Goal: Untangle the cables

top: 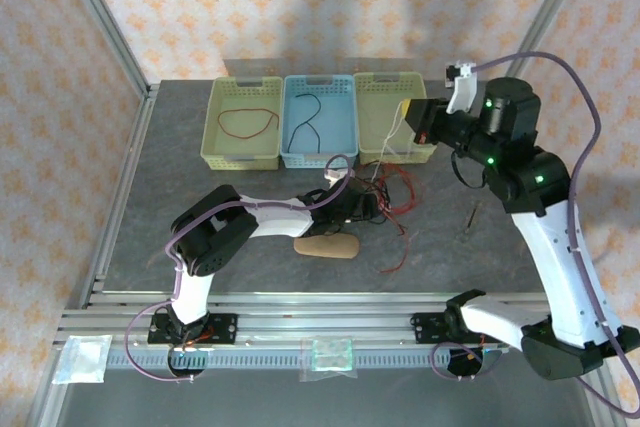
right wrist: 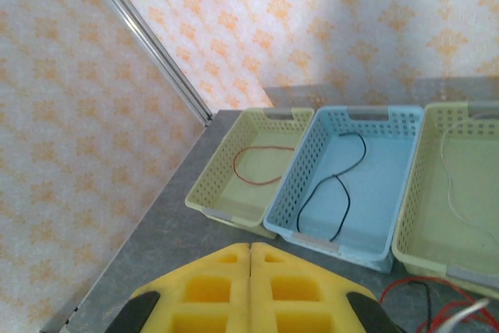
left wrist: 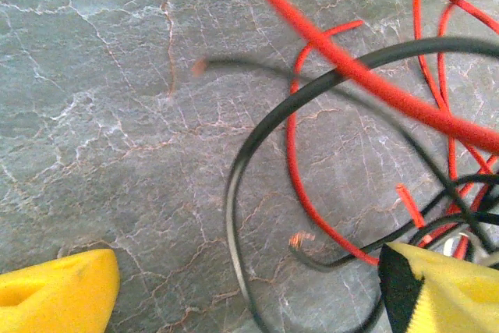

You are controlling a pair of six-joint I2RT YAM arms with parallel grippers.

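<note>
Thin red and black cables tangled in loops just front-right of the blue basket, left gripper jaws wide over the tangle, right gripper jaws pressed together right of the basket, tan pad in front.

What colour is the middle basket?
Middle basket: light blue, best in the right wrist view.

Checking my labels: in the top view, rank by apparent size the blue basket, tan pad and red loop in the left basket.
1. blue basket, clearly largest.
2. tan pad and red loop span about the same, so I leave them tied.
</note>
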